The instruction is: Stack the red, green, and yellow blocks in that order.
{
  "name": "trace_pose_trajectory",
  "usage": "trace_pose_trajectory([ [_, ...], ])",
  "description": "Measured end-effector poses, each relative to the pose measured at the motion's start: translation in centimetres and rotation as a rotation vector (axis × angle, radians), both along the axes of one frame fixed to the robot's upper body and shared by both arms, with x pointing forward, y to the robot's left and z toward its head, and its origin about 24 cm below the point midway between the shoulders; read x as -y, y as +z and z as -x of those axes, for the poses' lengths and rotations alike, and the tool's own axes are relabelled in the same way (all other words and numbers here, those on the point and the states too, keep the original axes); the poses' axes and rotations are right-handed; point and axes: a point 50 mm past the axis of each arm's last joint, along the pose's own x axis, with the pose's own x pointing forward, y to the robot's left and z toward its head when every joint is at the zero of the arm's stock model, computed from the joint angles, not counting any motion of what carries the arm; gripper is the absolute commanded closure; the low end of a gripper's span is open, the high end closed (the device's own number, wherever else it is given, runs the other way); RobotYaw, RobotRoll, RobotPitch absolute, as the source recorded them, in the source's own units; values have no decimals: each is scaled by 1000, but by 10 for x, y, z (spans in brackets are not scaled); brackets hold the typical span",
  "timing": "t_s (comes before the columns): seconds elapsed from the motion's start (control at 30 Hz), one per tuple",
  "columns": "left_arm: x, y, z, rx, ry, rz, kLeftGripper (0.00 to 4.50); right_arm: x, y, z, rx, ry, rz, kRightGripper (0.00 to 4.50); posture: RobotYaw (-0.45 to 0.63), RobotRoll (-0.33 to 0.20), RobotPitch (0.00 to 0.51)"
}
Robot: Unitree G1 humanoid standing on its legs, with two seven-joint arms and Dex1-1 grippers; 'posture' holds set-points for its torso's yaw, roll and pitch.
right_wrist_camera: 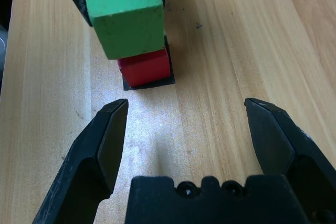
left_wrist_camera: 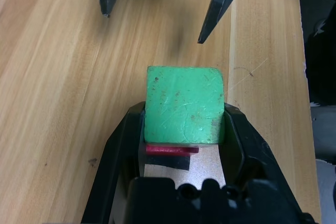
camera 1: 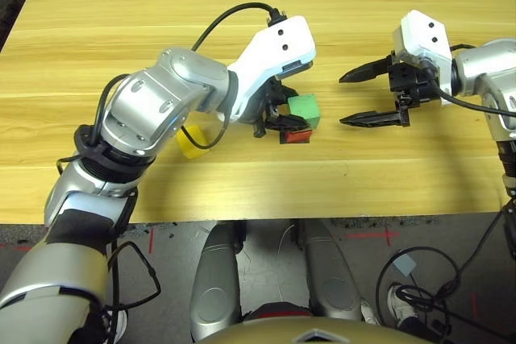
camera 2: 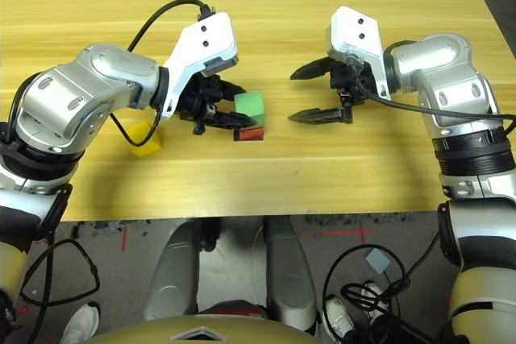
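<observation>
Above red block: green block arriving
Left claw: gripping green
Right claw: waiting wide
Left of red: yellow block awaiting stacking

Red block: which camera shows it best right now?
The right wrist view: the red block shows a broad face under the green block, above the black patch. Left wrist gives a thin strip below the green block. Both eye views show a small part beside the left gripper.
</observation>
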Motion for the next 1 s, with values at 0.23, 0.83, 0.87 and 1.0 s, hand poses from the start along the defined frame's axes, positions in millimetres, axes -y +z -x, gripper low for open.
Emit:
trace_pose_trajectory([
  [0.23, -2, -2, -1, 24, 2, -22, 2443, 0, 0, 0, -9, -3, -9, 0, 100, 54, 366],
  [0.83, -13, 6, 1, -17, -23, 15, 25, -5, 7, 6, -38, 122, -78, 0, 144, 61, 356],
  [0.87, -22, 11, 1, -17, -9, 23, 25, -4, 10, 7, -43, 148, -100, 0, 153, 64, 351],
  [1.0, -47, 23, 3, -10, 58, 12, 25, -4, 20, 10, -59, 208, -142, 0, 168, 67, 343],
])
